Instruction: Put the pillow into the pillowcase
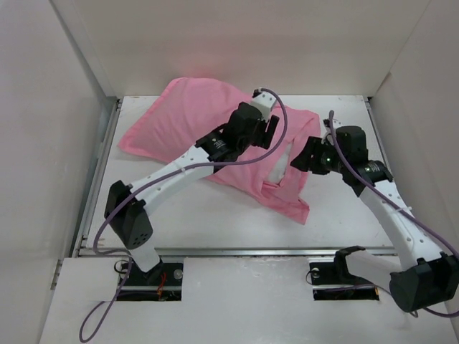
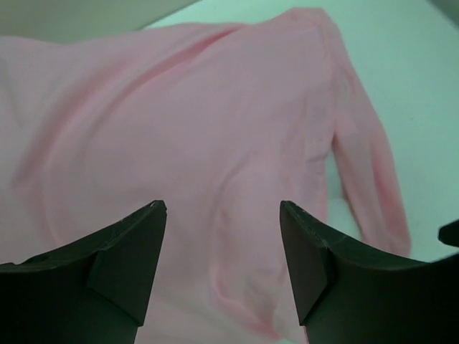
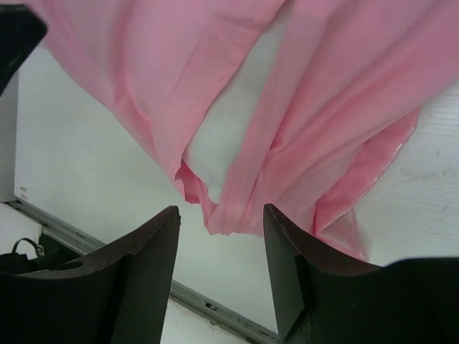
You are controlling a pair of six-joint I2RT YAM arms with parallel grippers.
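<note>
My right pincer [image 3: 221,212] gapes empty over the mouth of the pillowcase [image 3: 344,86], where the pillow [image 3: 228,132] shows white. My left pincer [image 2: 222,209], open and empty too, hovers above the stuffed part. The satin looks slippery and limp, so I'd pinch its hem.

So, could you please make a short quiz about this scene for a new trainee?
1. True or false: the left gripper is shut on the pillowcase.
2. How much of the pillow shows? A) all of it B) only a white patch at the opening C) nothing
3. Which gripper is nearer the opening?
Key: 1 false, it is open and holds nothing. 2 B. 3 the right gripper.
</note>
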